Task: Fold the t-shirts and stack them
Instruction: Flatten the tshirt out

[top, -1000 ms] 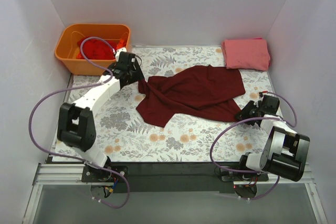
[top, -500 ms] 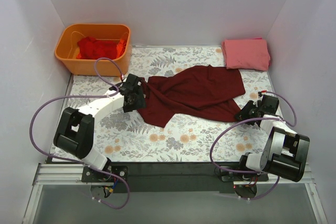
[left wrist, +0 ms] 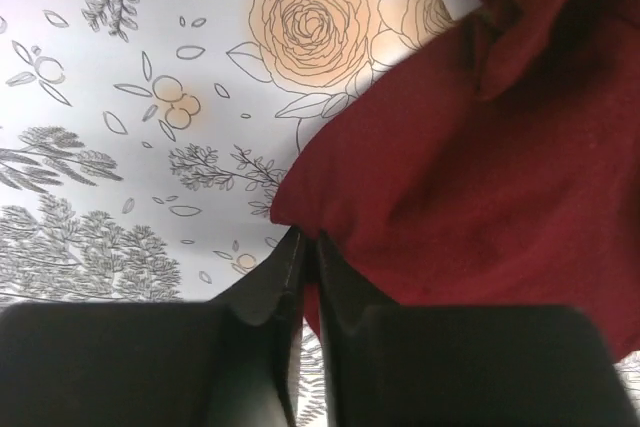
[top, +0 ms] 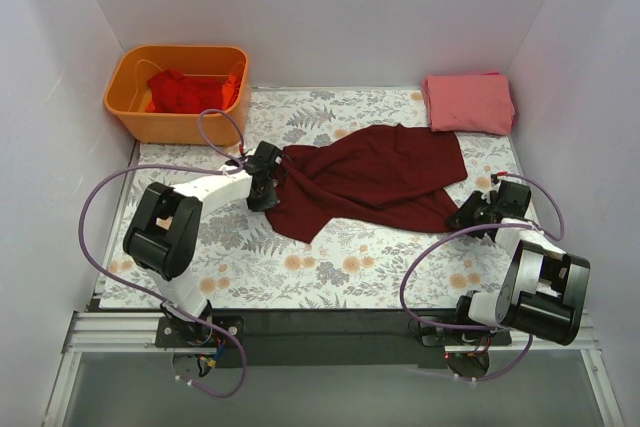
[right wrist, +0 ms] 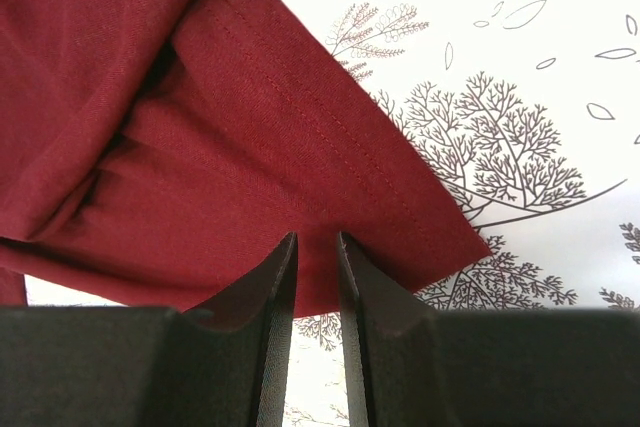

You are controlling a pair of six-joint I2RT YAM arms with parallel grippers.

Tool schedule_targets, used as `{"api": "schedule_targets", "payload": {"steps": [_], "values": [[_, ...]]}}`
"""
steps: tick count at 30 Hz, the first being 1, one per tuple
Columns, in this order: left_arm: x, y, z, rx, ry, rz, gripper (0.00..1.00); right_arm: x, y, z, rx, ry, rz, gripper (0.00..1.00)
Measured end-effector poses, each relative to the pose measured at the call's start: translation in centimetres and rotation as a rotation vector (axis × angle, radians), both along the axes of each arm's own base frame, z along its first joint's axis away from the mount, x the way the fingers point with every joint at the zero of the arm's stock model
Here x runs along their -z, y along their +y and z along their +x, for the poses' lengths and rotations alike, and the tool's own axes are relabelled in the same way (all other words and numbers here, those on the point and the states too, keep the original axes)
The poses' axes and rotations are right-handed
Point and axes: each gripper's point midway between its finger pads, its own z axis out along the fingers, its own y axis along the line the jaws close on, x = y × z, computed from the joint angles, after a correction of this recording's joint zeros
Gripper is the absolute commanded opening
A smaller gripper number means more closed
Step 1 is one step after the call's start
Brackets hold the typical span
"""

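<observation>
At ten o'clock an orange rectangular plastic bin (top: 125,112) holds bright red cotton t-shirts (top: 185,90). The left claw (left wrist: 303,237) pinches the nine o'clock edge of the dark maroon cotton t-shirt (top: 380,172), which lies crumpled at the centre of the desk (top: 350,267). The right claw (right wrist: 315,239) clamps its four o'clock hem. A folded salmon-pink cotton t-shirt (top: 470,102) lies at one o'clock.

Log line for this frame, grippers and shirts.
left gripper: shut on maroon t-shirt left edge | right gripper: shut on its right hem | pink t-shirt: folded, back right | red t-shirts: in orange bin

You have plain white walls (top: 330,7) left, right and far. Your table (top: 330,272) wears a floral cover, evenly lit.
</observation>
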Motion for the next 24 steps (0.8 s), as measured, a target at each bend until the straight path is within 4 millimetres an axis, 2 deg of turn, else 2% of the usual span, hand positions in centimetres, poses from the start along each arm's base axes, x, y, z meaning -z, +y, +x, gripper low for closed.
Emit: {"api": "schedule_targets", "payload": {"steps": [3,5,9,10,11,12,14,16,18,19,24], "values": [[-0.4,0.1,0.1,-0.011,0.0,0.033,0.0,0.0,0.1,0.1,-0.003,-0.003,0.004,0.3],[-1.1,1.0,-0.3,-0.032,0.014,0.093,0.0,0.0,0.1,0.1,-0.005,-0.004,0.006,0.3],[-4.4,3.3,-1.3,-0.095,0.008,0.2,0.0,0.0,0.1,0.1,-0.007,-0.005,0.007,0.3],[-5.5,3.9,-2.0,-0.109,0.002,0.213,0.04,0.0,0.1,0.2,-0.007,-0.005,0.007,0.3],[-6.5,4.4,-2.5,-0.12,-0.006,0.217,0.21,0.0,0.2,0.2,-0.008,-0.007,0.008,0.3],[-7.7,4.8,-3.3,-0.126,-0.016,0.216,0.33,0.0,0.2,0.2,-0.009,-0.007,0.009,0.3],[-10.0,5.7,-4.6,-0.145,-0.049,0.207,0.49,0.0,0.2,0.2,-0.01,-0.007,0.01,0.3],[-11.3,6.4,-5.9,-0.162,-0.078,0.186,0.59,0.0,0.2,0.2,-0.01,-0.007,0.01,0.3],[-11.7,7.2,-7.5,-0.172,-0.085,0.176,0.66,0.0,0.2,0.2,-0.01,-0.007,0.01,0.3],[-11.2,7.7,-8.8,-0.173,-0.065,0.178,0.66,0.0,0.2,0.2,-0.01,-0.007,0.009,0.3],[-8.3,5.9,-9.1,-0.141,0.007,0.108,0.7,-0.1,0.4,0.2,-0.023,-0.013,-0.001,0.31]]}}
